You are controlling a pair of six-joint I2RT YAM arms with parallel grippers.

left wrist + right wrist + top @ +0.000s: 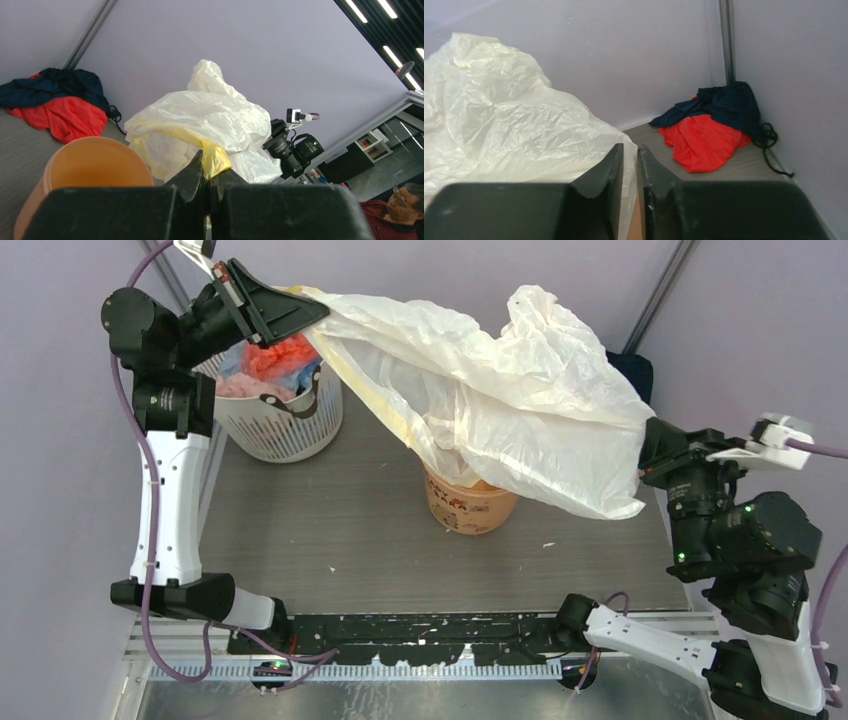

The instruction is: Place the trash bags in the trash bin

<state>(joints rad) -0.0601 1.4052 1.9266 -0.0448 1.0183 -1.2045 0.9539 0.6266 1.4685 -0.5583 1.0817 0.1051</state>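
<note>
Currently the left gripper (322, 310) is hanging high over the table's (330, 530) far-left corner, fingers pressed together and pinching the yellowish rim of the translucent pale-yellow trash bag (500, 390). In its wrist view the pinched fold is sitting right at the fingertips (199, 165).

From that pinch the bag is stretching in the air across the far half of the table to the right gripper (648, 462). Its wrinkled body is billowing between the two arms and sagging in the middle.

The lowest folds are hanging over the mouth of the orange plastic bucket (470, 510), hiding most of the rim. Whether film is reaching inside, I cannot tell.

On the right, the fingers (606, 170) are standing slightly parted, with a narrow slit between them. The bag is lying just left of them and showing through the slit. Whether they are touching the film, I cannot tell.

A white slotted basket (285, 430) holding red, pink and blue plastic bundles is sitting beneath the left gripper. A red and navy cloth heap (709, 135) is lying in the far corner, well apart from the bag.
</note>
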